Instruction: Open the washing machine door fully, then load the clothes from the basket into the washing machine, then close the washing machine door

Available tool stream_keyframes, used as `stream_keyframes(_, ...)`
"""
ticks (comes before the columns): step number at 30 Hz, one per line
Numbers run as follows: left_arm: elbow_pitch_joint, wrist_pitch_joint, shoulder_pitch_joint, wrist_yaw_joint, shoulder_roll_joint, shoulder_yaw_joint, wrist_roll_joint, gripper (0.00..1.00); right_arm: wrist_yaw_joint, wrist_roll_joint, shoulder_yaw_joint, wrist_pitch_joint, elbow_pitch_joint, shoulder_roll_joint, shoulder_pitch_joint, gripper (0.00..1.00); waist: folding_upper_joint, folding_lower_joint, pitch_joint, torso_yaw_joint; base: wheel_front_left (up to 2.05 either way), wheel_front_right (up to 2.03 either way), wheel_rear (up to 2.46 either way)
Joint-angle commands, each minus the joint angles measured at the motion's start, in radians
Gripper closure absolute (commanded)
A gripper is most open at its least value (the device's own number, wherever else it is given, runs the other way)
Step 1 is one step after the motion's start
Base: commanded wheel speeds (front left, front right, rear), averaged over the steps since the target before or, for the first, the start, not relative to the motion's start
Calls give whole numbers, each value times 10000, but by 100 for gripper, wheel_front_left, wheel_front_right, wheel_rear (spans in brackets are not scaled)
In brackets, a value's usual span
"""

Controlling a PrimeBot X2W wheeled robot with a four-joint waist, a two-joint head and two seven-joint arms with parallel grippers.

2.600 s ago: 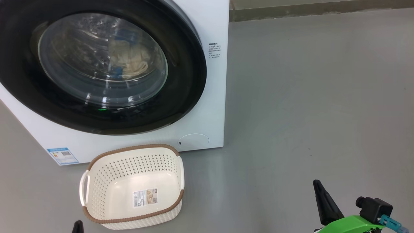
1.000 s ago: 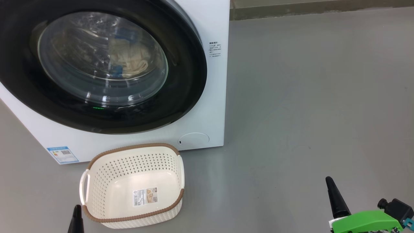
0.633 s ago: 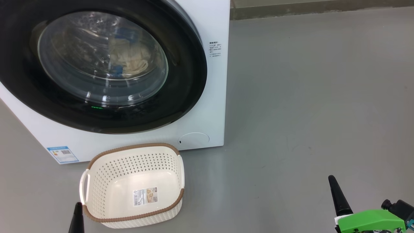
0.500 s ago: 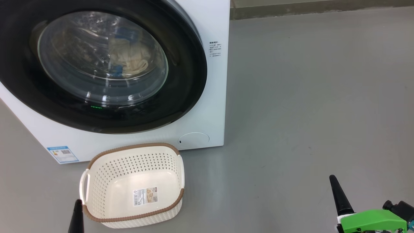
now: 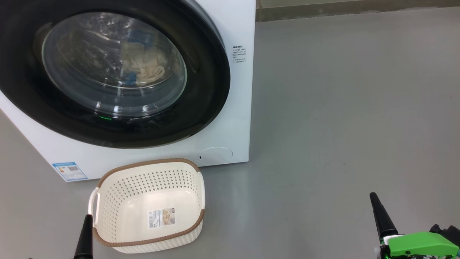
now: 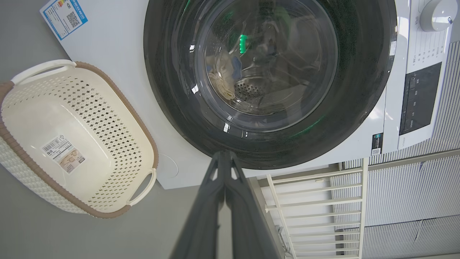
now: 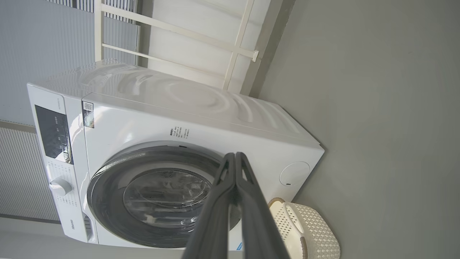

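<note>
Left gripper (image 5: 87, 217) is seen pressed together at seven o'clock, just beside the basket (image 5: 118, 187); right gripper (image 5: 373, 196) likewise, at five o'clock. Clothes (image 5: 143, 70) are seen behind the closed washing machine door (image 5: 208, 90) at eleven o'clock.

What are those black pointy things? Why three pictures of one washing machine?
They are a robot's two grippers, its hands. One picture comes from a camera on its head: the left gripper at lower left, the right gripper at lower right. The other two come from cameras on its wrists, looking along the fingers. Both grippers are shut and hold nothing. On the grey floor stand a white washing machine and an empty basket. The door is closed, with cream clothes inside behind the glass.
</note>
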Motion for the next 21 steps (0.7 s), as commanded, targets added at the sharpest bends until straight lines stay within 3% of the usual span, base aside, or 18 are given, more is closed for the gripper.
stream_keyframes(1, -159, 145, -526, -115, 212, 293, -422, 100, -9, 506, 128, 107, -322, -62, -503, 100, 0, -1, 2, 1, 0, 0, 0)
stream_keyframes(21, 64, 692, -1002, -184, 252, 355, -2552, 100, -13, 2510, -84, 674, -427, -58, -592, 100, 0, -1, 21, 8, 0, 0, 0)
